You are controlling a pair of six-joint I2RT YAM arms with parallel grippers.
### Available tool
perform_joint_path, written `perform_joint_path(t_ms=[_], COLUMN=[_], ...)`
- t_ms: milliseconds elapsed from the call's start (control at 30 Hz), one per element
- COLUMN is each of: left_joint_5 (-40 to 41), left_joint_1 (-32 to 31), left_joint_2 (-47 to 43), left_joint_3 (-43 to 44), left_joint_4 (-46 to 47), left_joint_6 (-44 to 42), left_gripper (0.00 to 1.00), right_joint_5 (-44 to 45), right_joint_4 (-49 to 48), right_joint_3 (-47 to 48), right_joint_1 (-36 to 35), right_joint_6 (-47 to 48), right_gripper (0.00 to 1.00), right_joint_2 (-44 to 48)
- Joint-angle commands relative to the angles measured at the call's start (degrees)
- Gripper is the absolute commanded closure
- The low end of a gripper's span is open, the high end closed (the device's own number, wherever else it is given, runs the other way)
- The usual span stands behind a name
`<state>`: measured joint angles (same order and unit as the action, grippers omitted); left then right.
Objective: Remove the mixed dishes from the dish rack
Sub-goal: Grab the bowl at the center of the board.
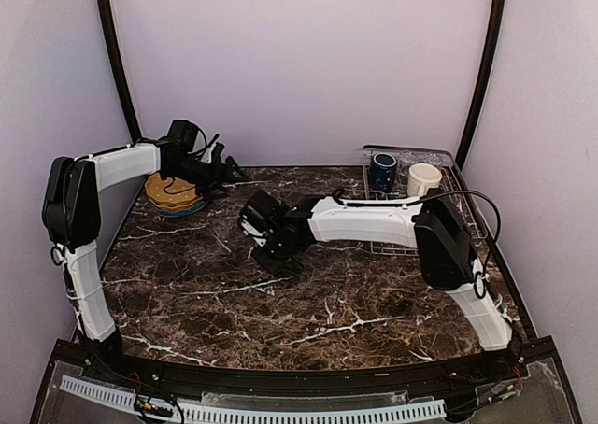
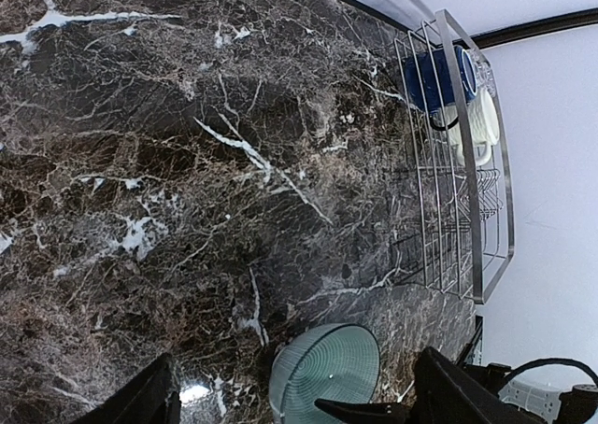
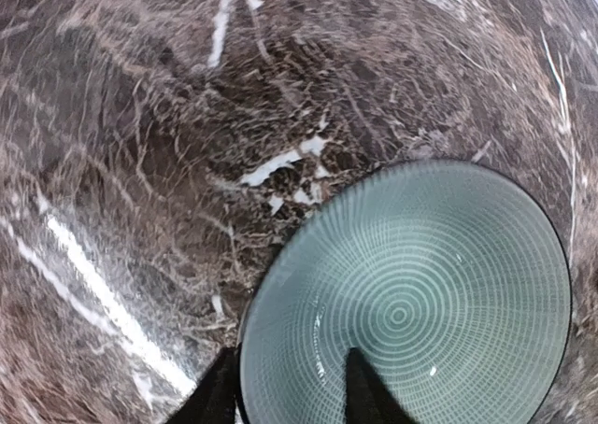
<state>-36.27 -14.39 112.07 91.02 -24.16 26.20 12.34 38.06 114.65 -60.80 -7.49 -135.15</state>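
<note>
**A:** Where is the small pale greenish bowl point(image 3: 402, 303) at this moment?

**B:** It is directly under the right gripper point(image 3: 290, 391), low over the marble table point(image 1: 308, 312). It is about in the middle of the table and well apart from the dish rack point(image 2: 470, 190). I cannot tell if it already rests on the stone.

**A:** Does the gripper hold it?

**B:** One of its fingers point(image 3: 360, 387) is inside the bowl and the other is outside, so the near rim passes between them. There is a gap between the two. They are opening to let go of the rim.

**A:** On what does the next move depend?

**B:** In my judgement, on the direction to the rack. The bowl looks nearly placed. After it, the dark navy mug point(image 1: 383, 172) and the cream mug point(image 1: 423, 178) are left to unload, side by side at the rack's far end. They are at the back right of the table, on the right arm's own side, behind its gripper and to the right of it. So the right arm is clearly the nearer one.

**A:** And the left gripper point(image 1: 224, 172)?

**B:** Its jaws are wide apart. It hangs at the back left, just beside the stack of yellow plates point(image 1: 171, 193), with about half the width of the table between it and the mugs.
</note>
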Motion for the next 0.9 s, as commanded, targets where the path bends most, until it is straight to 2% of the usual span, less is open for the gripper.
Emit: perform_joint_path(t_ms=[0, 67, 200, 433, 567, 733, 867], left_joint_5=[-0.16, -0.49, -0.81, 0.20, 4.09, 9.93, 13.02], left_joint_1=[0.24, 0.17, -0.40, -2.07, -4.09, -7.56, -10.26], left_joint_2=[-0.80, -0.49, 0.35, 1.92, 3.10, 4.09, 6.47], left_joint_3=[0.86, 0.64, 0.49, 2.58, 5.02, 7.77, 11.64], left_joint_4=[-1.40, -1.08, -0.82, -3.95, -8.39, -13.73, -19.90], left_joint_6=[-0.97, -0.71, -0.58, -2.62, -5.48, -9.36, -13.50], left_gripper=[0.15, 0.14, 0.14, 0.14, 0.14, 0.14, 0.14], right_joint_5=[2.16, 2.04, 1.20, -1.68, -4.30, -11.38, -12.12], right_joint_4=[1.05, 0.63, -1.67, -11.63, -17.17, -21.10, -25.24], right_joint_3=[1.46, 1.26, -1.55, -15.25, -24.68, -32.55, -38.20], right_joint_1=[-0.23, -0.18, 0.35, 4.79, 9.93, 16.17, 17.78], right_joint_6=[2.13, 2.26, 1.76, -2.66, -6.98, -12.05, -12.94], right_gripper=[0.49, 0.36, 0.23, 0.15, 0.10, 0.02, 0.01], right_joint_2=[0.47, 1.83, 6.63, 20.81, 29.95, 36.89, 42.09])
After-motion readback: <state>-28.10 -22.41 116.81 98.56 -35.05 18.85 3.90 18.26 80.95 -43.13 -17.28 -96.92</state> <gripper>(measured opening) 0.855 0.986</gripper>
